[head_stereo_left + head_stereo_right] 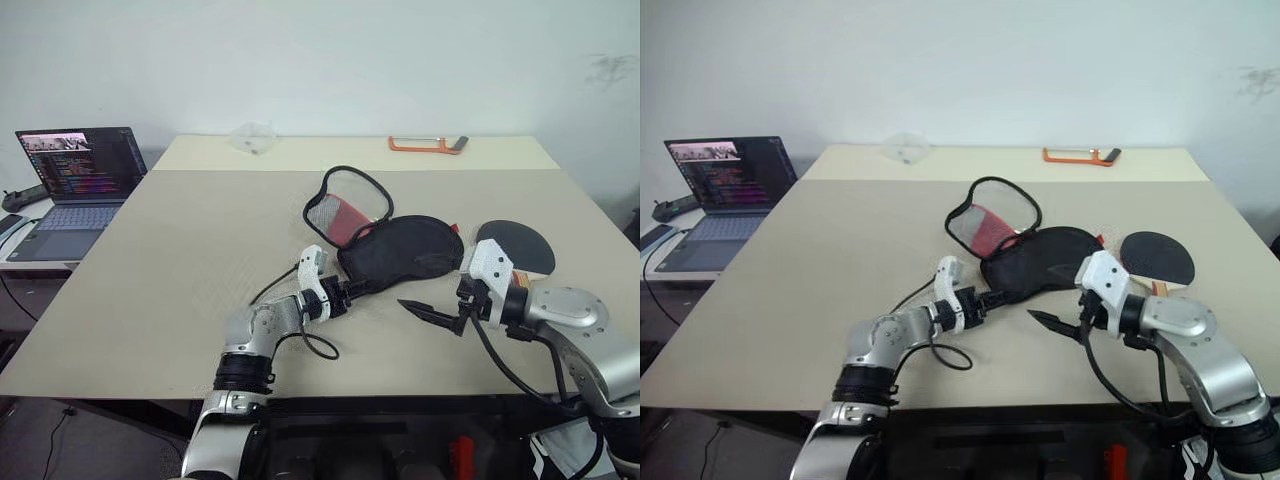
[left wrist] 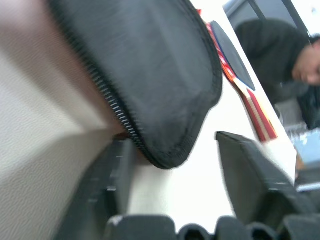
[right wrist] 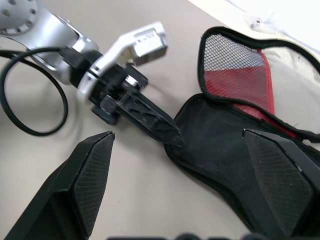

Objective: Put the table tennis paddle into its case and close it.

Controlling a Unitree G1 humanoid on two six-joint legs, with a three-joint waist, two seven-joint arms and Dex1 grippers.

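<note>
Lying open on the beige table [image 1: 180, 260], the case [image 1: 400, 247] had its red-and-mesh flap [image 1: 345, 208] thrown back toward the far side, black body nearer the robot; paddle not in yet. The table tennis paddle [image 1: 517, 244] sat flat on the table just beside the case's right end, black blade up, its handle partly hidden behind the right arm in the head views; the left wrist view showed the handle striped red.

Left gripper [image 3: 150, 120] was at the case's near-left zippered edge, jaws parted with the rim between them in the left wrist view; no clamp visible, so apparently not gripping. Right gripper [image 1: 432, 314] hovered over the table in front of the case, spread wide, holding nothing.

Judged step: pin the case, then fetch the paddle. To do it well: close the left on the lower rim only, not both layers, so the mouth stays open; keep the flap back; swing the right arm round to the handle, not the blade, since the flat blade gives no purchase; slide it in blade first, low and level. Risks: soft fabric bunching, the case skidding if unpinned, the flap flopping shut.

Laptop [image 1: 75, 190] and orange-framed tool [image 1: 428, 145] irrelevant.
</note>
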